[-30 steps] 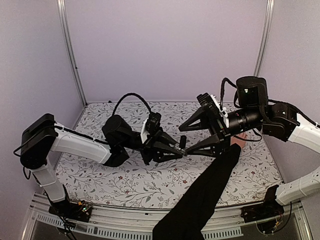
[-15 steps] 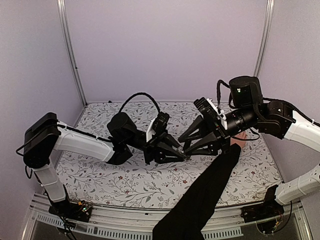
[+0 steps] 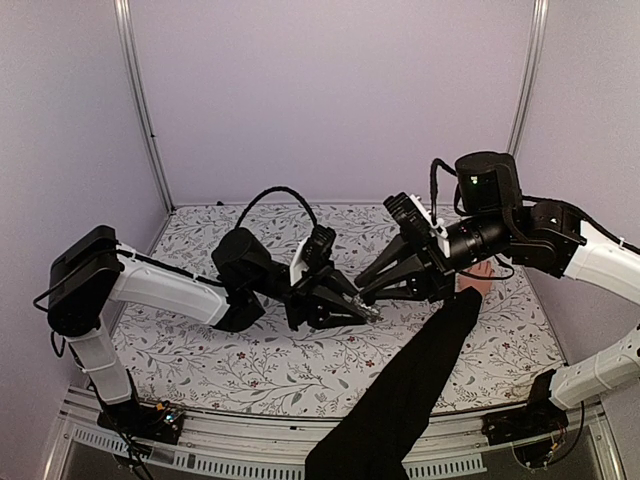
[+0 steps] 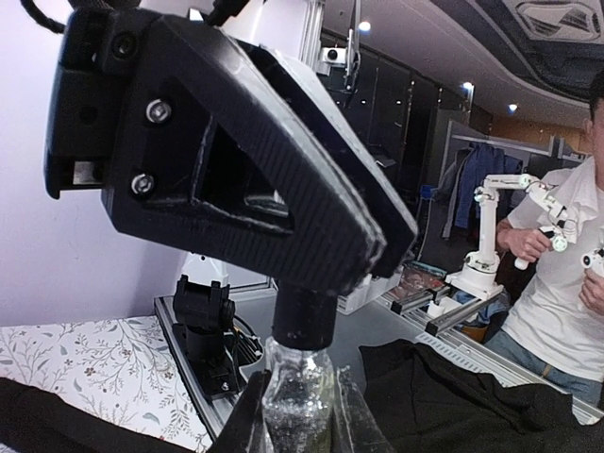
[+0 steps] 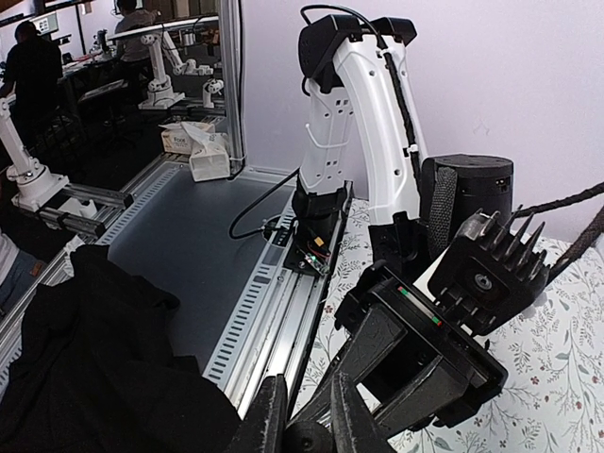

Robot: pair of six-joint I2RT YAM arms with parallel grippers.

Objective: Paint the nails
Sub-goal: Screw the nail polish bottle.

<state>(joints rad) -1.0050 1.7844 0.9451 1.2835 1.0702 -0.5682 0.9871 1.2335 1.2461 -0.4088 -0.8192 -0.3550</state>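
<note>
My left gripper [image 3: 362, 310] is shut on a small clear bottle [image 4: 297, 396] of glittery polish, held above the table's middle. Its black cap [image 4: 304, 321] points toward my right gripper [image 3: 364, 291], which is shut on that cap [image 5: 307, 440]. In the right wrist view the cap sits between the two fingertips [image 5: 269, 415]. A bare hand [image 3: 478, 279] with a long black sleeve [image 3: 420, 380] reaches in from the near edge, mostly behind the right arm. The nails are too small to make out.
The floral tablecloth [image 3: 270, 365] covers the table. The left arm's base [image 5: 321, 203] stands on the near rail [image 5: 274, 321]. The black sleeve [image 5: 94, 377] lies across that rail, under the right gripper. Purple walls close in the back and sides.
The right gripper's jaws were wide apart and have closed onto the bottle's cap. Both arms shifted slightly, and the left one stays shut on the bottle.
</note>
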